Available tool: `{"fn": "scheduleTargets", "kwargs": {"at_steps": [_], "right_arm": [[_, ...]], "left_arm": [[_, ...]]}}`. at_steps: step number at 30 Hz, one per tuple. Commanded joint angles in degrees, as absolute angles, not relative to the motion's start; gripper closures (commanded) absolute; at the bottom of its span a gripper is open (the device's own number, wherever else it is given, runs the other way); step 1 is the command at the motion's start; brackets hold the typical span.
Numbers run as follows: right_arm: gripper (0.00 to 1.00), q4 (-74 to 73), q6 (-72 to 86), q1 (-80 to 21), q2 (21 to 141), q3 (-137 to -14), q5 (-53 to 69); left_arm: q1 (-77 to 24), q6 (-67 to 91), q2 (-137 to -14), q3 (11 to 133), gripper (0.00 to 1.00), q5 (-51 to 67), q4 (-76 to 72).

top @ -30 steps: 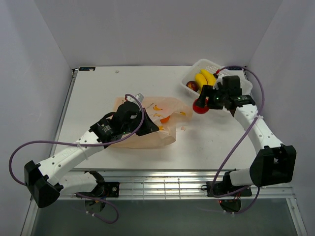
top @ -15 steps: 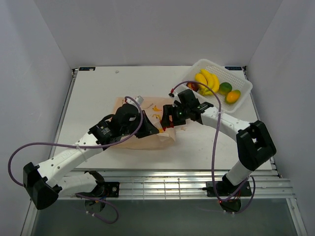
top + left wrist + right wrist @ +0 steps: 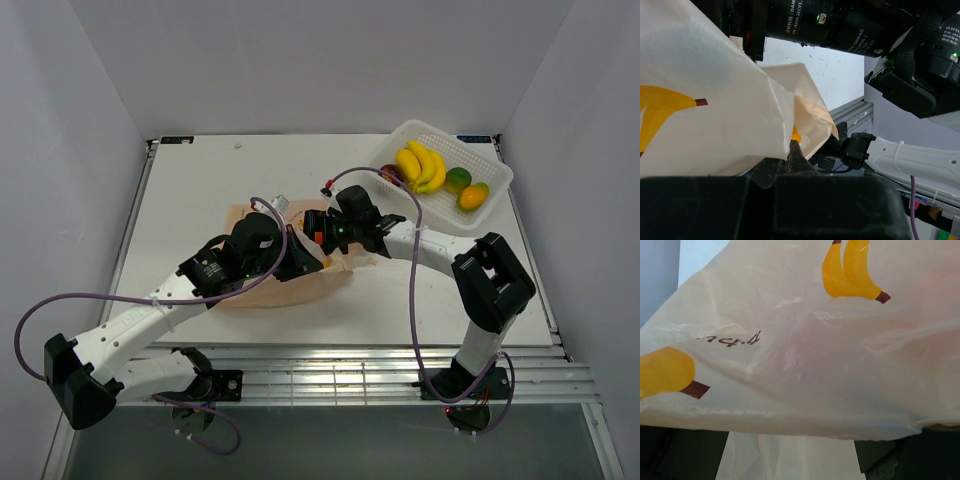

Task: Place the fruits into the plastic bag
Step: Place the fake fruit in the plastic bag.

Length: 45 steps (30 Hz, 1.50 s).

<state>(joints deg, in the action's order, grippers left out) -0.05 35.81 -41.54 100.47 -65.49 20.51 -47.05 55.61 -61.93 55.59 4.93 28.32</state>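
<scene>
The peach plastic bag (image 3: 335, 272) with printed bananas lies mid-table. My left gripper (image 3: 299, 263) is shut on its mouth edge; in the left wrist view the fingertips (image 3: 790, 152) pinch the film (image 3: 715, 100). My right gripper (image 3: 321, 233) reaches into the bag's mouth, and a spot of the red fruit (image 3: 317, 238) shows at its tips. In the right wrist view, bag film (image 3: 815, 340) fills the frame, and the dark fingers (image 3: 680, 452) stand wide apart with no fruit seen between them. The remaining fruits lie in the white basket (image 3: 492, 152): banana bunch (image 3: 421, 165), dark-red piece (image 3: 391, 176), green piece (image 3: 457, 178), orange piece (image 3: 474, 196).
The basket sits at the table's back right corner. Both arms cross near the bag, and the right arm's forearm (image 3: 425, 243) stretches leftward over the table. Purple cables loop beside each arm. White walls enclose the table on three sides.
The right arm carried the red fruit from beside the basket leftward into the bag's mouth, and its jaws have spread wider. The left gripper kept hold of the bag edge.
</scene>
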Motion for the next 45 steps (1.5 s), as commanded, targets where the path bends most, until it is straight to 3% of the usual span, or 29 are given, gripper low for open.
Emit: {"fn": "scheduleTargets", "kwargs": {"at_steps": [1,9,12,21,30,45], "right_arm": [[0.10,0.1,35.6,-41.6,98.3,-67.6,18.3],[0.10,-6.8,29.9,-40.5,93.0,-66.6,14.5],[0.10,-13.7,25.2,-38.2,89.6,-66.3,7.1],[0.10,-19.1,19.3,-18.9,78.0,-66.7,3.3],[0.10,-22.8,20.0,-3.4,94.7,-84.4,-1.8],[0.10,-27.8,20.3,1.1,120.3,-106.2,-1.5]], "left_arm": [[-47.2,56.0,-61.0,55.5,1.00,4.0,27.6],[-47.2,56.1,-61.1,56.2,1.00,2.7,28.5],[-47.1,55.7,-61.4,57.2,1.00,2.5,29.6],[-47.2,56.8,-61.4,57.0,1.00,2.2,29.7],[-47.2,56.3,-64.2,58.6,1.00,2.8,29.5],[-47.2,57.4,-65.4,60.0,1.00,2.9,30.0]]}}
